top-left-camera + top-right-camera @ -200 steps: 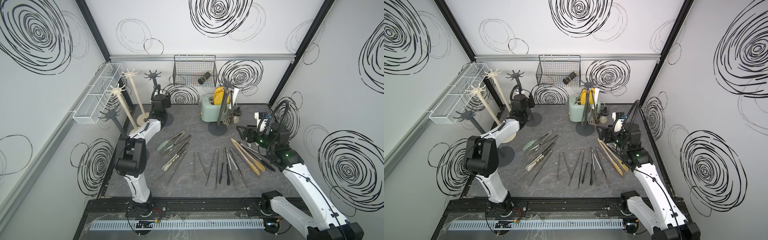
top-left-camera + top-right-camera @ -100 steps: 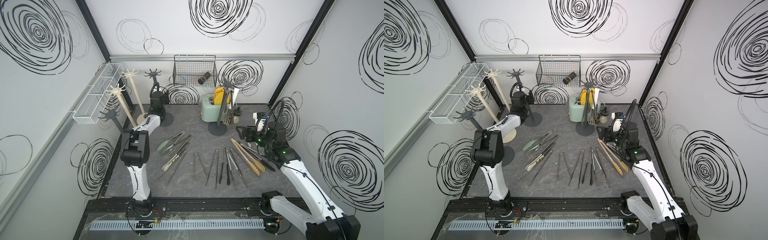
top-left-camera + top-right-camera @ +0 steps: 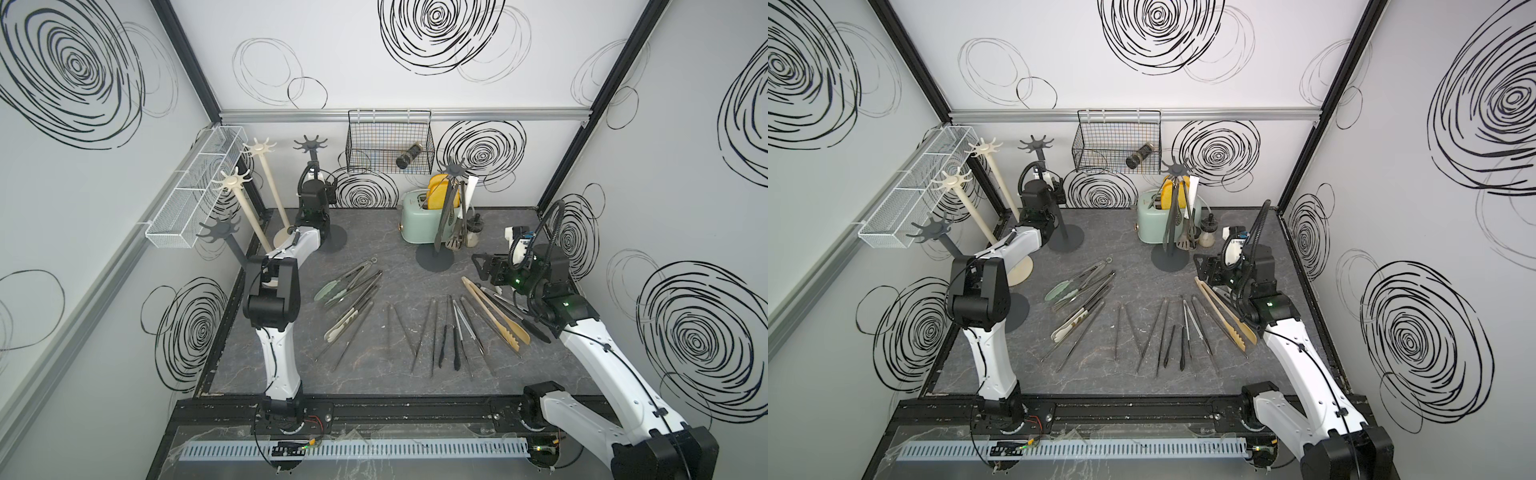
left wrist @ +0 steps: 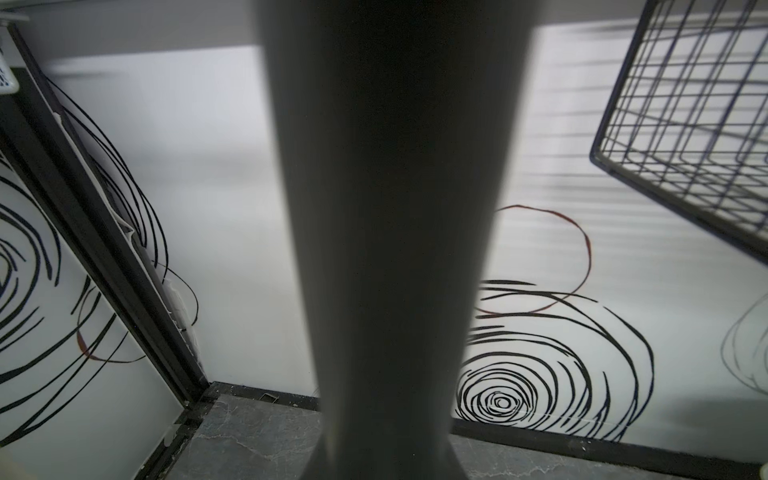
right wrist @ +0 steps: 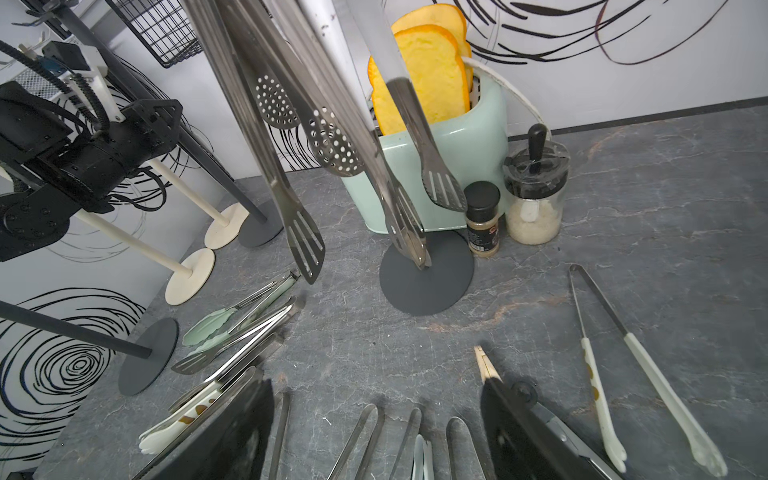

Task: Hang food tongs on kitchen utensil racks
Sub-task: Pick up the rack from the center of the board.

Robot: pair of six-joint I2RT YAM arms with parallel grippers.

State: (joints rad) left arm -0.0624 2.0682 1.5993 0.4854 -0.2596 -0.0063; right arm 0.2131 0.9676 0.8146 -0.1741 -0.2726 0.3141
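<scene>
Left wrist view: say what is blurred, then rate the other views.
Left wrist view: the dark grey rack pole fills the middle, too close, soft-edged; the wire basket is smeared. Right wrist view: hanging tongs slightly soft, toaster crisp, edges bent by the wide lens. Both top views: sharp, evenly lit.

1. left arm [image 3: 272, 299] folded at a high elbow, forearm reaching back, well left of the toaster [image 3: 417, 218]; wrist bent upward, left gripper [image 3: 311, 187] held high, jaws hidden
2. right arm [image 3: 590, 336] stretched forward; right gripper [image 3: 480, 268] near the toaster's front right, fingers [image 5: 232, 432] spread wide, empty
</scene>
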